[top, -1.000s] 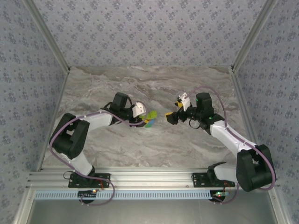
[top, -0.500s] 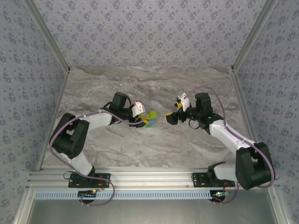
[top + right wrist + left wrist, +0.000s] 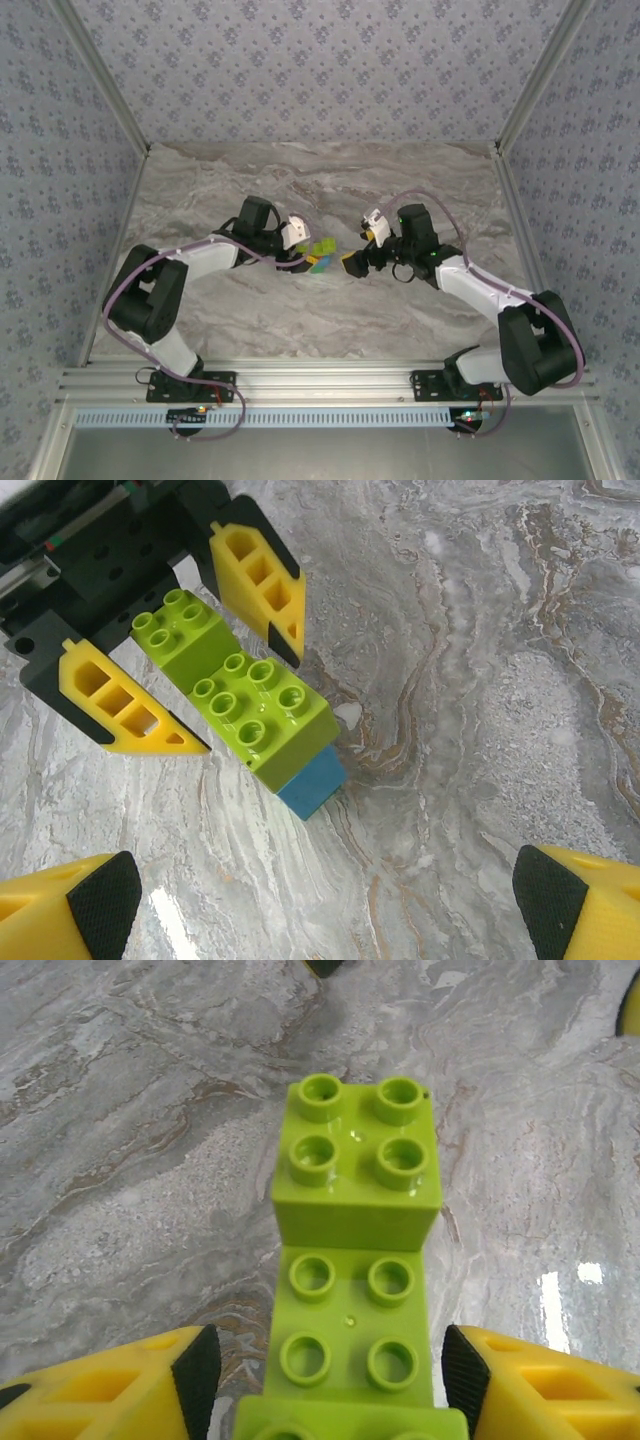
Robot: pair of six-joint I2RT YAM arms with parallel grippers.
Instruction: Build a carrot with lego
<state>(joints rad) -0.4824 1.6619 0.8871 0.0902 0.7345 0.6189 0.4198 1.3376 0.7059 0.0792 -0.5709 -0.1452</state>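
Note:
The carrot [image 3: 320,252] lies on the marble table at mid-centre as a small stack, with lime-green studded bricks [image 3: 355,1260] on top and a blue brick [image 3: 312,780] under the outer end. A green piece shows beside the blue brick. My left gripper [image 3: 330,1375] is open and straddles the lime bricks, with a small gap between each black pad [image 3: 195,1375] and the brick. In the right wrist view the left gripper's yellow fingers [image 3: 255,575] flank the stack. My right gripper [image 3: 350,263] is wide open just right of the carrot, holding nothing between its pads [image 3: 100,900].
Grey marble tabletop [image 3: 330,190] stretches all round the two grippers. Patterned walls and metal rails [image 3: 520,215] border the table on the left, right and back. The arm bases sit on the near rail [image 3: 320,380].
My right arm has swung left, bringing its open gripper close to the carrot. The left gripper and the bricks have stayed where they were.

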